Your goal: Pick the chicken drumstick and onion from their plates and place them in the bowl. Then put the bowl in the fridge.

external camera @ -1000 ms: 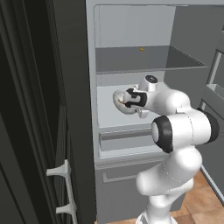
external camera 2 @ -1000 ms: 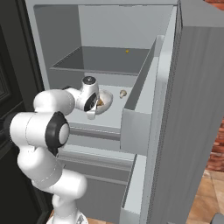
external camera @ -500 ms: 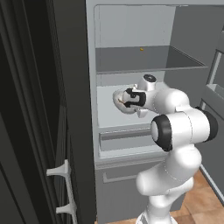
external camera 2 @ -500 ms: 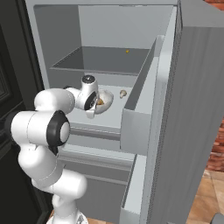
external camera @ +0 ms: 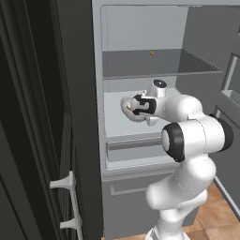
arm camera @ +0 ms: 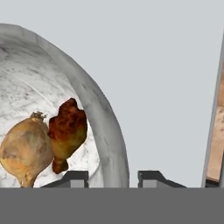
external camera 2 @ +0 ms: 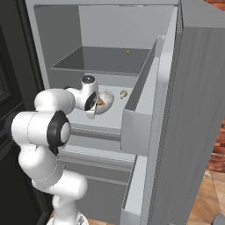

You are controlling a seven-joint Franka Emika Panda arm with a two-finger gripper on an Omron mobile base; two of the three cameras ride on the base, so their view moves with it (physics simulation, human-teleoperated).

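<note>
My tool (arm camera: 111,177) straddles the rim of the bowl (arm camera: 103,109), one fingertip inside and one outside; the jaws appear parted a little around the wall rather than pressed on it, though the lower edge of the hand view hides whether either pad touches. The bowl rests on the middle shelf (external camera: 117,124) of the fridge (external camera: 140,28), towards the shelf's left front in the left base view, with the upper shelf (external camera 2: 105,61) above it and the drawers below. Inside the bowl lie the onion (arm camera: 26,148) and, touching it on its right in the hand view, the chicken drumstick (arm camera: 65,131). Judged from its smooth, marble-veined, thick wall, the bowl is rigid and probably slippery; loaded with two pieces it would tip if lifted from one side, so the rim is the only practical hold and should be taken squarely. The onion is round and would roll; the drumstick is irregular and softer. A small tan object (external camera 2: 124,93) sits further right on the same shelf.
</note>
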